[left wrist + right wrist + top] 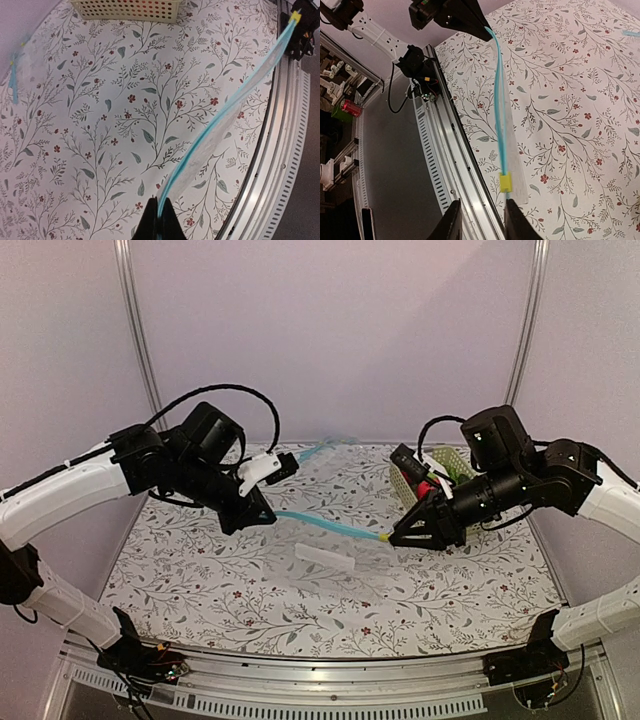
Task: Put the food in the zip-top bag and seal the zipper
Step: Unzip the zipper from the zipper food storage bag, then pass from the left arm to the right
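The left end effector [160, 209] is clenched on one end of the zip-top bag [225, 122], whose blue zipper [330, 525] stretches above the floral bench [200, 580] to the right end effector [482, 205], its fingers spread beside the yellow slider [505, 182]. Behind lie a second clear bag [322, 448] and one cream basket [447, 460] holding a red fruit [425, 488].

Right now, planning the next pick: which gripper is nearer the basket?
Right. The right gripper hovers just on the near side of the basket, by the slider; the left gripper is far to its left, shut on the zipper.
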Robot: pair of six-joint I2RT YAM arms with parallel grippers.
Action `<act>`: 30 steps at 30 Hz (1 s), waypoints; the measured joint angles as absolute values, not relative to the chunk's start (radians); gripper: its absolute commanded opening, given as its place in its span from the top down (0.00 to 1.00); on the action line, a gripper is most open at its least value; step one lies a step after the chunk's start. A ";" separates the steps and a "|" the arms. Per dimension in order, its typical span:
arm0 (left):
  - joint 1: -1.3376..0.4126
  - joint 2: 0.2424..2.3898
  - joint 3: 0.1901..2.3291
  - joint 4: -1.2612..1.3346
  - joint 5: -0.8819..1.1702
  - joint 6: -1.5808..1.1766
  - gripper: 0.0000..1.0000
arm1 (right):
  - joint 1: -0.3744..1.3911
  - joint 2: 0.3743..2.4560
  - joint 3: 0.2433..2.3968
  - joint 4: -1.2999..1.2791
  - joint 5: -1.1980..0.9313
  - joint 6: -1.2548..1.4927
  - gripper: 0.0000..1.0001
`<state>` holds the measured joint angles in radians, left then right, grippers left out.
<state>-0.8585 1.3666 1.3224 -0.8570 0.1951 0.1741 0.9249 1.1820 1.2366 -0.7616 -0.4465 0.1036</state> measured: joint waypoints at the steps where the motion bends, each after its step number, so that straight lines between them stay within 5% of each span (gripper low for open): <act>1: -0.867 1.367 1.319 -0.859 0.173 0.184 1.00 | 0.923 1.175 1.237 -0.778 -0.447 0.106 0.44; 6: -0.994 1.376 1.301 -0.852 0.067 0.248 1.00 | 0.922 1.157 1.236 -0.781 -0.429 0.137 0.36; 16: -1.072 1.470 1.302 -0.805 0.017 0.314 1.00 | 0.968 1.160 1.101 -0.609 -0.291 0.204 0.36; 30: -1.074 1.493 1.302 -0.773 0.018 0.330 1.00 | 1.009 1.261 1.053 -0.545 -0.229 0.181 0.54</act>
<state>-1.0737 1.4925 1.3018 -0.7731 0.0177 0.3298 1.0092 1.2613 1.0531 -0.5449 -0.2291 0.1814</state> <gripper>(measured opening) 0.007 0.504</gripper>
